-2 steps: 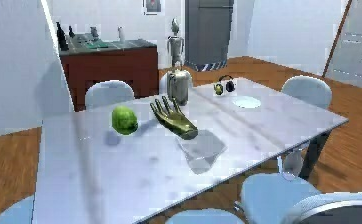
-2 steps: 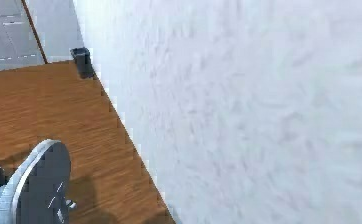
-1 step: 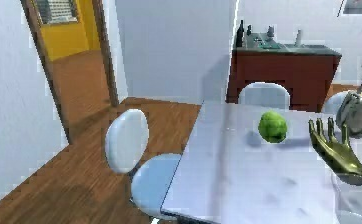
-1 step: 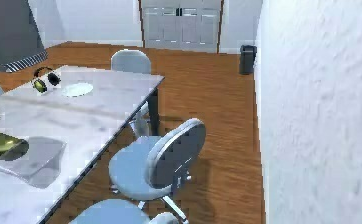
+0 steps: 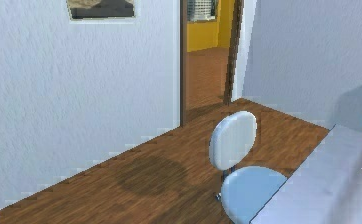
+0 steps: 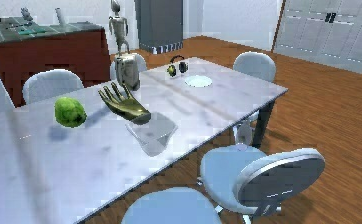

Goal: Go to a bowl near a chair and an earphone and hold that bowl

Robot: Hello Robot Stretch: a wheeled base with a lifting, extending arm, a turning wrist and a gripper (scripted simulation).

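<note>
A shallow white bowl (image 6: 198, 81) is set on the grey table (image 6: 234, 100) beside dark earphones (image 6: 176, 69). The end effector's state cannot be told.

A shallow white bowl (image 6: 197, 81) rests upright just beside the dark earphone (image 6: 176, 68), near a pale chair (image 6: 255, 64).

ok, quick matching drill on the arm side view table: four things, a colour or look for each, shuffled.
Things:
1 round fruit
2 hand sculpture
3 glass vessel
4 earphone

Looks:
A see-through
B dark, at the far side of the table
C green
D brassy, fingers spread

Pairs: 1-C, 2-D, 3-A, 4-B
</note>
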